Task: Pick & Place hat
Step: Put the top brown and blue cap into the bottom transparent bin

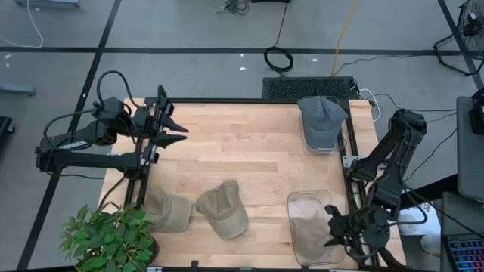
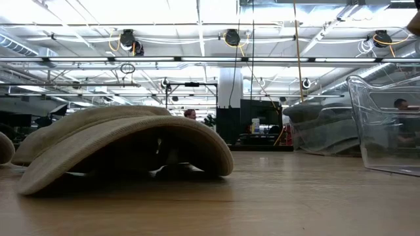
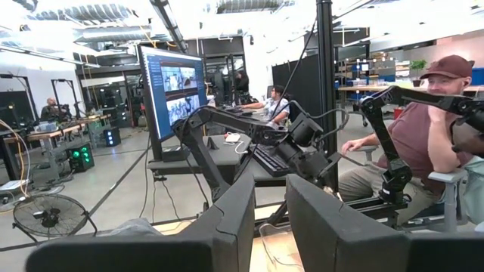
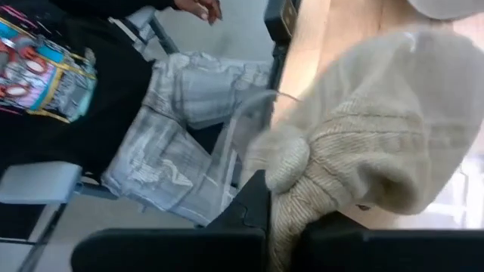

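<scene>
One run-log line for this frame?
right gripper: shut on knit hat at clear bin | left gripper: idle, table's far-left edge | two caps untouched

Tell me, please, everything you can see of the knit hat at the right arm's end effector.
The knit hat is cream, ribbed wool by its look, soft and slumped. It hangs above a clear bin at the table's near right corner. In the right wrist view, a fold of its cuff sits pinched between the shut fingers of the right end effector, so it appears gripped.
</scene>
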